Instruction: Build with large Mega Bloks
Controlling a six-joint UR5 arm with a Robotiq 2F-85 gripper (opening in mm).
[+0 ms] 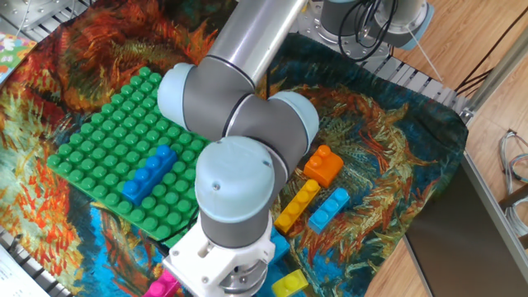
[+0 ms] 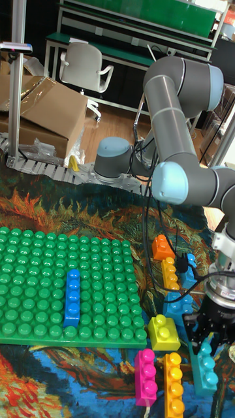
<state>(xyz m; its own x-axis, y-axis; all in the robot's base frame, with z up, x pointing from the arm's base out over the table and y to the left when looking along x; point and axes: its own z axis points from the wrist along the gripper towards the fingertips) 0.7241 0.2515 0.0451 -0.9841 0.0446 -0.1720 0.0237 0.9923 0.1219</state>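
My gripper [image 2: 209,341] hangs low at the front right of the cloth. Its black fingers [image 2: 193,333] straddle the far end of a long light blue brick [image 2: 206,371], and it is closing. In the fixed view my own wrist [image 1: 235,206] hides the fingers. A long blue brick [image 2: 72,298] [image 1: 150,173] is pressed onto the green studded plate [image 2: 39,261] [image 1: 107,132]. Loose bricks lie right of the plate: orange [image 1: 323,165], long yellow [image 1: 297,206], light blue [image 1: 328,210]. At the front lie a yellow square [image 2: 163,332], a pink brick [image 2: 145,375] and a long orange brick [image 2: 173,385].
A painted cloth [image 1: 388,140] covers the table. My arm's base [image 2: 114,160] stands at the back by a roller rail [image 2: 39,163]. Behind are a cardboard box [image 2: 39,111] and a chair [image 2: 81,65]. The wooden floor [image 1: 396,264] lies to the right.
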